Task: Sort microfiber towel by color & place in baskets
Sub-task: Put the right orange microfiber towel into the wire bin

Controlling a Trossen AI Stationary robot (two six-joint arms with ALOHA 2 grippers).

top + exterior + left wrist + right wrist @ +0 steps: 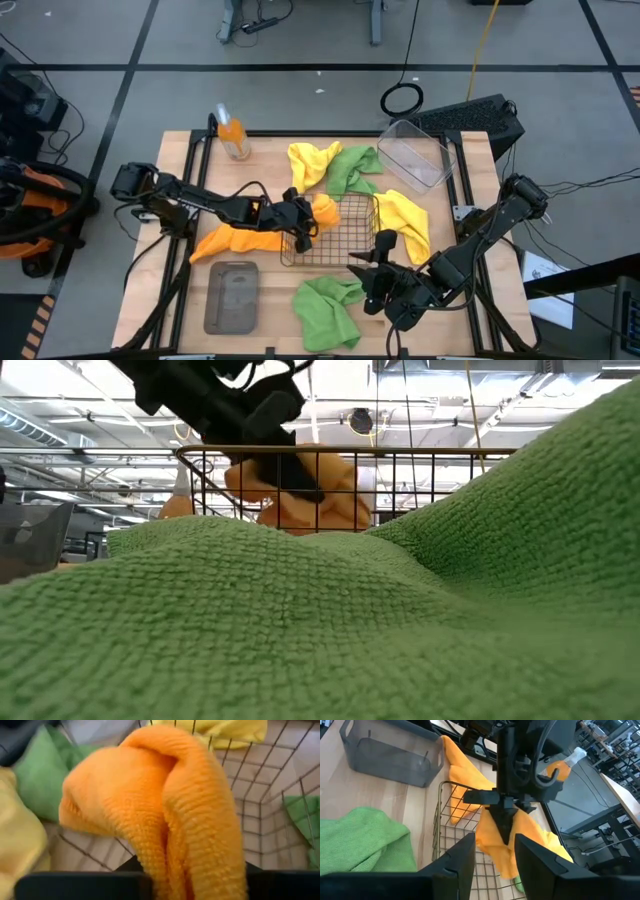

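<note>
At the table's centre stands the wire-mesh basket (338, 232), with an orange towel (240, 238) held over it; another orange towel lies on the wood at nine o'clock. The clear tub (416, 156) sits at two o'clock from the basket and the grey tray (232, 296) at seven o'clock; neither shows a towel inside.

There are six towels: two orange, two yellow and two green. One yellow towel (312, 163) and one green towel (353, 170) lie bunched together at twelve o'clock, just beyond the basket. The second yellow towel (408, 221) hangs at the basket's three o'clock side, and the second green towel (328, 310) lies at six o'clock. An orange bottle (233, 137) stands at ten o'clock.

The left gripper (304, 226) is at the basket's nine o'clock rim, its jaws narrowly pinching one orange towel, as the right wrist view shows. The right gripper (372, 262) hovers at the basket's five o'clock corner, jaws partly apart and holding nothing.
</note>
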